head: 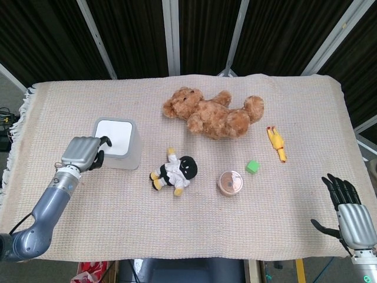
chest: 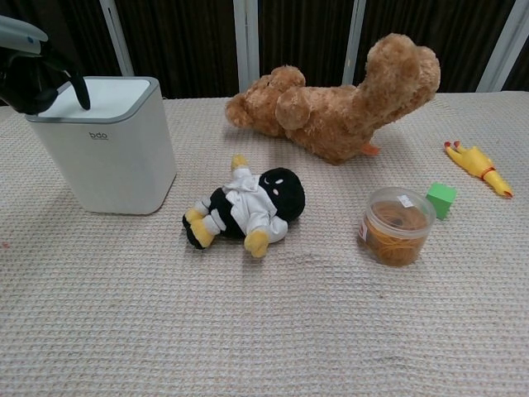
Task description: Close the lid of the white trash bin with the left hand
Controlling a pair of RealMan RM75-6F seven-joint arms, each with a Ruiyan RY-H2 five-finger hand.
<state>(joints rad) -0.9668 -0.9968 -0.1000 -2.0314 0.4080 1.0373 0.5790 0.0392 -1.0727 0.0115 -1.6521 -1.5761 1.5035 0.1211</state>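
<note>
The white trash bin point(head: 131, 154) point(chest: 107, 161) stands at the left of the table, and its lid point(head: 114, 136) point(chest: 106, 94) lies flat in the rim. My left hand point(head: 82, 152) point(chest: 30, 73) is at the bin's left side with its fingers curled in. A dark fingertip point(chest: 83, 99) reaches over the lid's left edge; whether it touches the lid I cannot tell. It holds nothing. My right hand point(head: 349, 212) hovers at the front right corner of the table, fingers spread and empty, and shows only in the head view.
A penguin-like plush doll point(head: 175, 171) point(chest: 248, 207) lies just right of the bin. Behind it sprawls a brown teddy bear point(head: 212, 113) point(chest: 347, 99). Further right are a clear tub of rubber bands point(head: 230, 182) point(chest: 397, 225), a green cube point(head: 253, 167) point(chest: 441, 199) and a yellow rubber chicken point(head: 275, 143) point(chest: 478, 166).
</note>
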